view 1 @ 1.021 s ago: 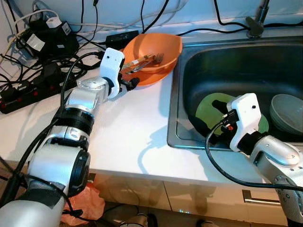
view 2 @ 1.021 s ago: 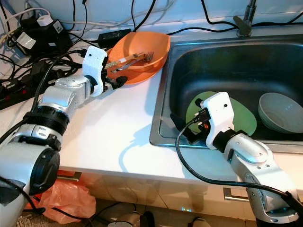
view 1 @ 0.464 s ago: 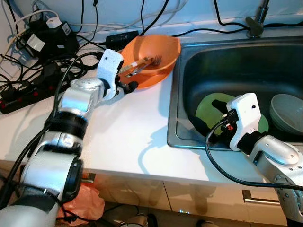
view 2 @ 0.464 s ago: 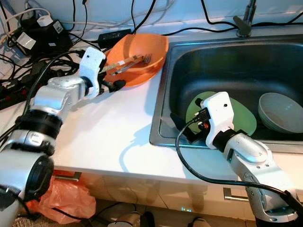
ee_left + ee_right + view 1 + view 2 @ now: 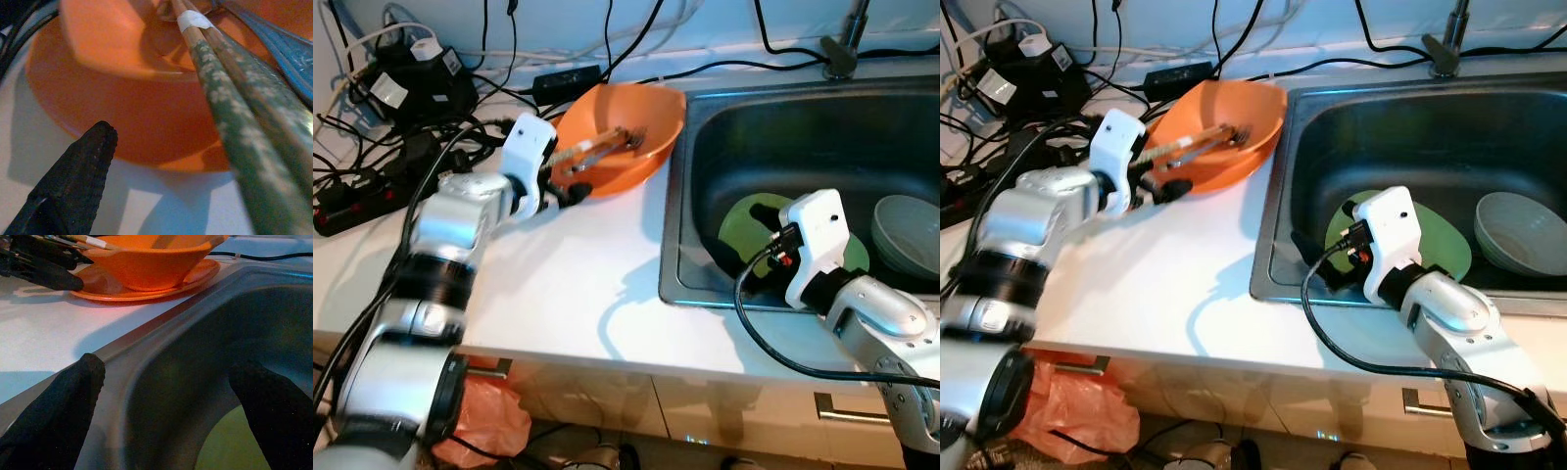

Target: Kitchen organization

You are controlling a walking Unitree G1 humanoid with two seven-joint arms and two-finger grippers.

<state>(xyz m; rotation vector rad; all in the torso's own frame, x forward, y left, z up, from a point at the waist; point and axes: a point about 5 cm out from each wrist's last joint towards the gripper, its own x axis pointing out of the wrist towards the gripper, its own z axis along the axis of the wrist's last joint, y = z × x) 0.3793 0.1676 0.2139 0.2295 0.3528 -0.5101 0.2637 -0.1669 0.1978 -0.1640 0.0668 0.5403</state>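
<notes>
Steel sink (image 5: pixel 705 284) is set into the white surface (image 5: pixel 578 284) and holds a green plate (image 5: pixel 744 220) and a grey bowl (image 5: pixel 906 235); the right gripper (image 5: pixel 754 240) hangs above it, fingers (image 5: pixel 58 416) spread wide around nothing. Beside the sink an orange bowl (image 5: pixel 626 166) sits on an orange plate (image 5: pixel 142 293), holding chopsticks (image 5: pixel 592 150) and cutlery. The left gripper (image 5: pixel 570 188) is at the bowl's rim, its fingers open.
</notes>
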